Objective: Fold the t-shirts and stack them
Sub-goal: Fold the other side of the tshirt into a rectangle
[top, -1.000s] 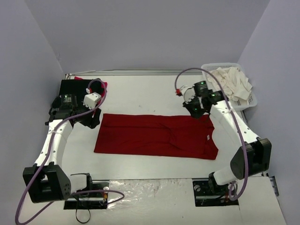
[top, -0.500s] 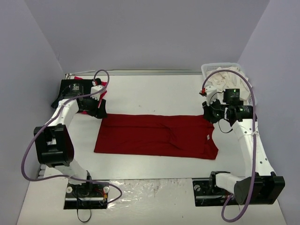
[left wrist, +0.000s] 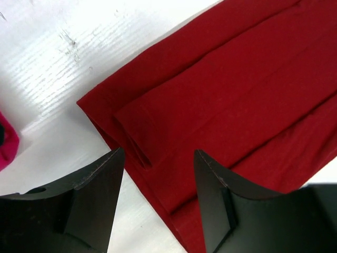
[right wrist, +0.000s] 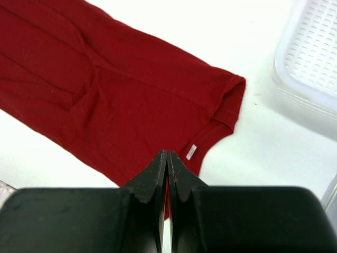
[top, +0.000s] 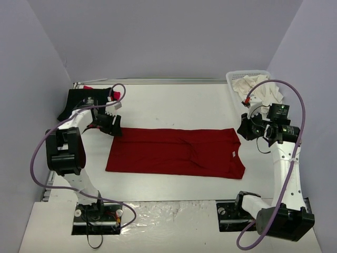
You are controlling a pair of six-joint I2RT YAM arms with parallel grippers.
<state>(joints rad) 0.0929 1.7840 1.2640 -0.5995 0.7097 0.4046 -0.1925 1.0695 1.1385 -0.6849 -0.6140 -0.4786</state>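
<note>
The dark red shirt (top: 174, 153) is closest to me. It lies flat on the table (top: 168, 105), from 9 o'clock to 3 o'clock. Its sides are folded in, so it is a long strip. I think the fold is about half done. The neck end, with the small white label (right wrist: 191, 152), is at 3 o'clock. The bottom end is at 9 o'clock.

My left gripper (left wrist: 155, 158) hangs just over the far corner of the bottom end. Its fingers are spread apart and hold nothing. The folded edge sits right under the gap, so I think I am lined up to grab that corner.

My right gripper (right wrist: 167, 155) is up in the air by the neck end, close to the label. Its fingers are pressed together and hold nothing. It will have to spread them before it can pick up that end.

Farther away, at 10 o'clock, is a black shirt (top: 79, 100) with a bright red shirt (top: 114, 95) touching it. I guess that is the stack. At 2 o'clock is the white basket (top: 231, 79) with cream shirts (top: 258, 89) in it. I think those need folding too.
</note>
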